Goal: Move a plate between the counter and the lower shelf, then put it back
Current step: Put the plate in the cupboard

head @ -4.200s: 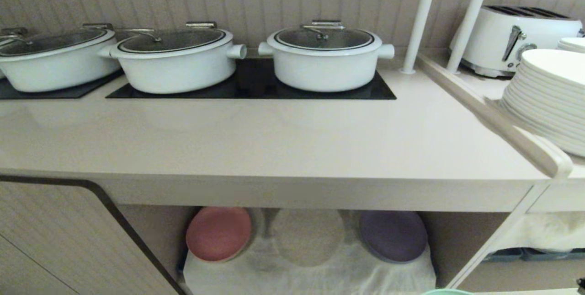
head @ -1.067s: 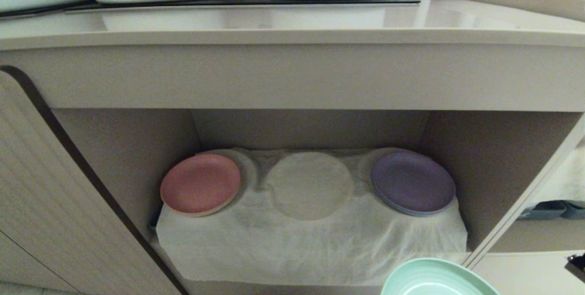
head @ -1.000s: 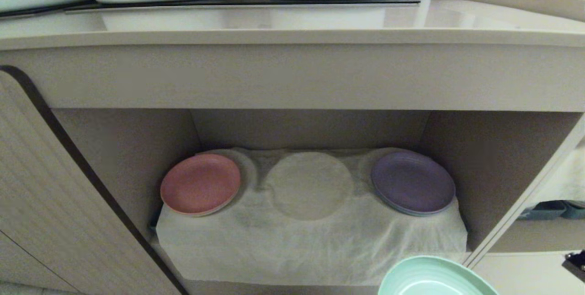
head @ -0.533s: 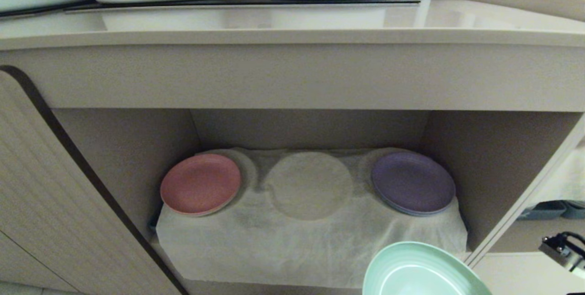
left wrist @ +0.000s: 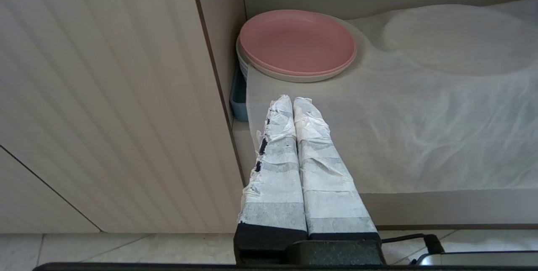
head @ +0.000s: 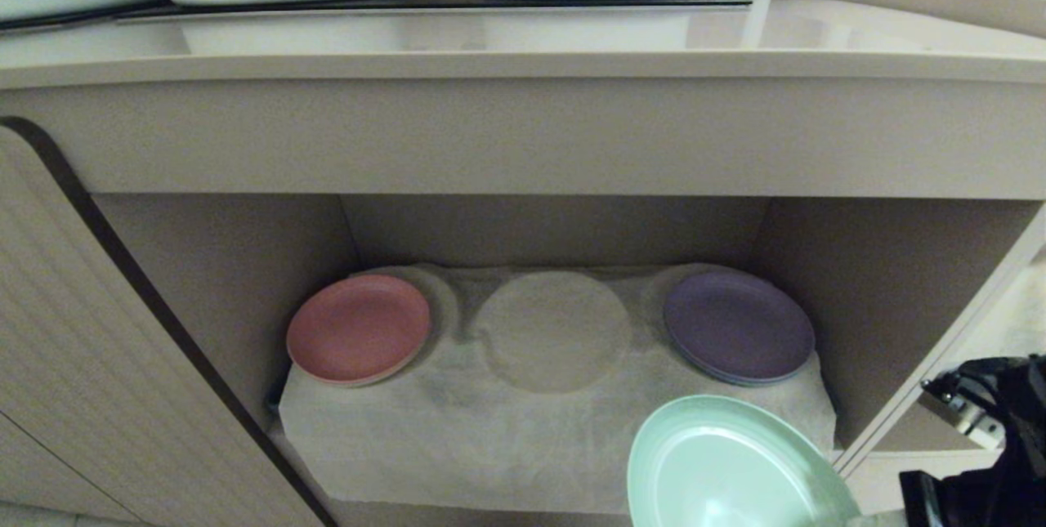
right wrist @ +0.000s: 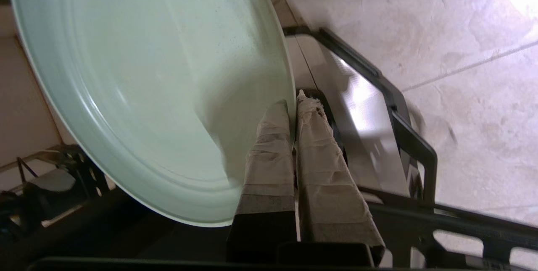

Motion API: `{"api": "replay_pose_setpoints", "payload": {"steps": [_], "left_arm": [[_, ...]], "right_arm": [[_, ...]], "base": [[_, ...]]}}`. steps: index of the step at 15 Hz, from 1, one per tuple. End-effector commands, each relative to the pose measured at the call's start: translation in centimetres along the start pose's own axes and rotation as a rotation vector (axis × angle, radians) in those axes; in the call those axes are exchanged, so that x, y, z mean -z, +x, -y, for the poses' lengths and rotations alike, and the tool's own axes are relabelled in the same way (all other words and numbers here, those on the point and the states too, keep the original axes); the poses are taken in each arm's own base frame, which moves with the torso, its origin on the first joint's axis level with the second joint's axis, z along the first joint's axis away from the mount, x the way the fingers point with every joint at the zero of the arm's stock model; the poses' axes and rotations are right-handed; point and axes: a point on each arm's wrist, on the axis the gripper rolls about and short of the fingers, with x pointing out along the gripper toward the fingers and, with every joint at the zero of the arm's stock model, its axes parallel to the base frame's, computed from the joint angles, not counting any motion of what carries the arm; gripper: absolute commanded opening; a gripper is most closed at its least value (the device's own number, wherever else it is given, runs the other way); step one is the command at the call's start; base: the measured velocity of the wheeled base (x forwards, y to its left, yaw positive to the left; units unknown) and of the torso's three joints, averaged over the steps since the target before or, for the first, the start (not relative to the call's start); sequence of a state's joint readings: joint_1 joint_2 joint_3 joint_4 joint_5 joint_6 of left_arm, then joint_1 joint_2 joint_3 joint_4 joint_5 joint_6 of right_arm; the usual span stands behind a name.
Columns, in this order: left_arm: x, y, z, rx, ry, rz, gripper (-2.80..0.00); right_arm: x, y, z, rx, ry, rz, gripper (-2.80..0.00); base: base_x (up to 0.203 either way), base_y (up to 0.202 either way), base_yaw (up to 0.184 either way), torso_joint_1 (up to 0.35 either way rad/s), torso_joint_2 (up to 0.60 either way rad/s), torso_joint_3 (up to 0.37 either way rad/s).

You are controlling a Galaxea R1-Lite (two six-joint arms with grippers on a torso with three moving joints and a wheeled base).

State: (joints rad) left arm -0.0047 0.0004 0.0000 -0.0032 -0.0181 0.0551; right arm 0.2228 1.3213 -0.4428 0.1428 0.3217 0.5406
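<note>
Round mint-green plate (head: 727, 462) with a low upturned rim and faint concentric rings, tilted, pinched at its edge by the right hand (right wrist: 294, 103); left hand (left wrist: 293, 102) closed, empty.

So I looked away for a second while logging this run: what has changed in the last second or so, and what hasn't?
The mint-green plate has risen further into the head view, toward the lower shelf, pinched at its rim by the right gripper; the right arm has come into view at the lower right. The pink plate, the purple plate and the shut left gripper have not moved.
</note>
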Motion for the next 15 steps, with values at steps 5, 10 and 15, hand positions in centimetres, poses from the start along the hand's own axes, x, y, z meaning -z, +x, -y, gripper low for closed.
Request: {"api": "replay_pose_setpoints", "payload": {"steps": [5, 10, 15], "left_arm": [[0.0, 0.0, 0.0, 0.000, 0.000, 0.000, -2.80], [0.0, 0.0, 0.0, 0.000, 0.000, 0.000, -2.80], [0.0, 0.0, 0.0, 0.000, 0.000, 0.000, -2.80]], "right_arm": [[-3.2, 2.2, -1.4, -0.010, 0.031, 0.000, -2.80], [-4.9, 3.7, -3.0, -0.041, 0.056, 0.010, -2.80], [-5.5, 5.5, -4.2, -0.052, 0.034, -0.008, -2.80]], "base": [[0.000, 0.000, 0.000, 0.000, 0.00, 0.000], [0.000, 0.000, 0.000, 0.000, 0.00, 0.000], [0.000, 0.000, 0.000, 0.000, 0.00, 0.000]]}}
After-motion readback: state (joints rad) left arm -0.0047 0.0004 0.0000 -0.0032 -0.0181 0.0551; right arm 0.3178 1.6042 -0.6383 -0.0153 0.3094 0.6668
